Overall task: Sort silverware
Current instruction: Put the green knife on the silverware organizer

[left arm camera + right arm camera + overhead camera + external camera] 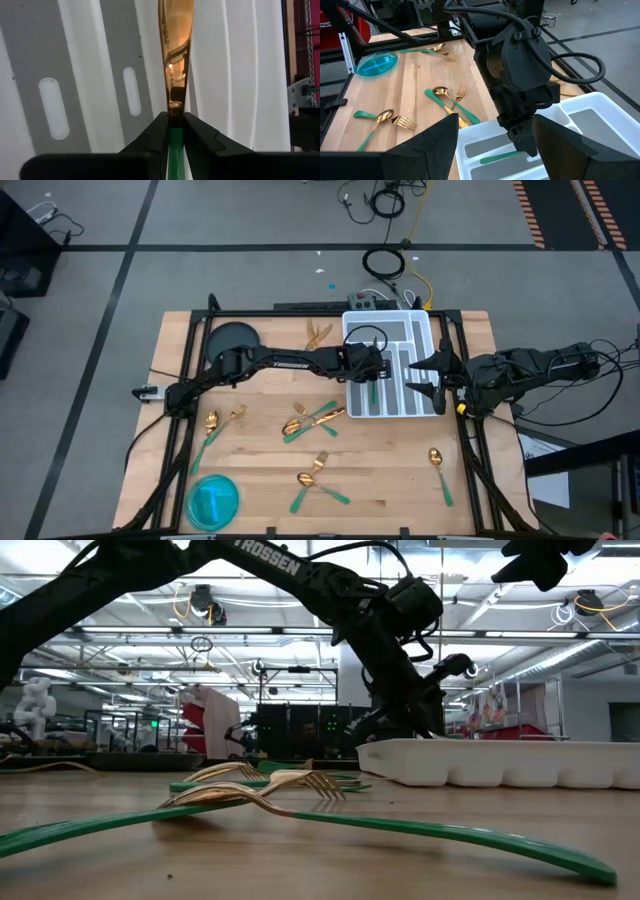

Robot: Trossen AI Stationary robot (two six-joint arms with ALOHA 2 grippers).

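A slim knife (176,65) with a shiny gold blade and a thin green handle sits pinched at the neck between the two dark fingers (150,137) of the left end effector (374,366), its blade pointing straight ahead of the tips over the white plastic compartmented tray (423,330). The fingers are nearly closed, clamped on that knife. The left arm stretches across the wooden table (390,470), wrist angled down into the tray. More gold-headed, green-handled forks and spoons (310,420) lie scattered on the table. The right end effector (437,376) hovers just beside the tray's far edge, jaws spread wide, holding nothing.
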